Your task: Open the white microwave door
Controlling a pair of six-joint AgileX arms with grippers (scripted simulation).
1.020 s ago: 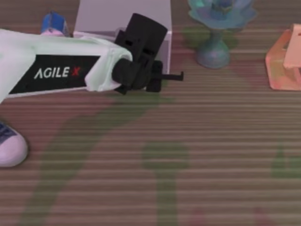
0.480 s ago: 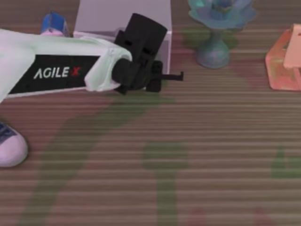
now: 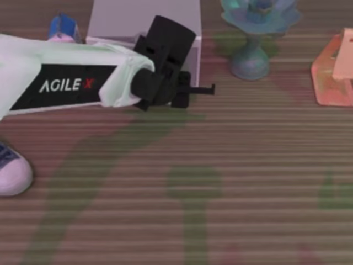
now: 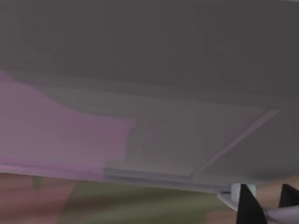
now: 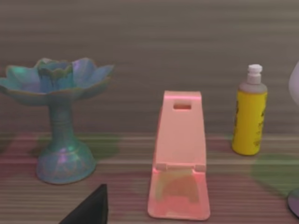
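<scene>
The white microwave (image 3: 140, 19) stands at the back of the table, left of centre. My left arm reaches in from the left, and my left gripper (image 3: 199, 89) is low at the microwave's front right corner. The white microwave door (image 4: 187, 70), with its grey window, fills the left wrist view, and a patch of purple light falls on its front. My left gripper (image 4: 268, 207) has its two dark fingertips close together with a pale handle piece (image 4: 243, 190) between them. The arm hides the door's front in the top view. My right gripper (image 5: 91, 207) is parked out of the top view.
A blue-green lotus-shaped stand (image 3: 251, 33) is right of the microwave and a pink phone holder (image 3: 333, 69) sits at the right edge. A yellow bottle (image 5: 250, 116) stands beyond the holder. A blue can (image 3: 63, 27) and a shoe (image 3: 11, 171) are on the left.
</scene>
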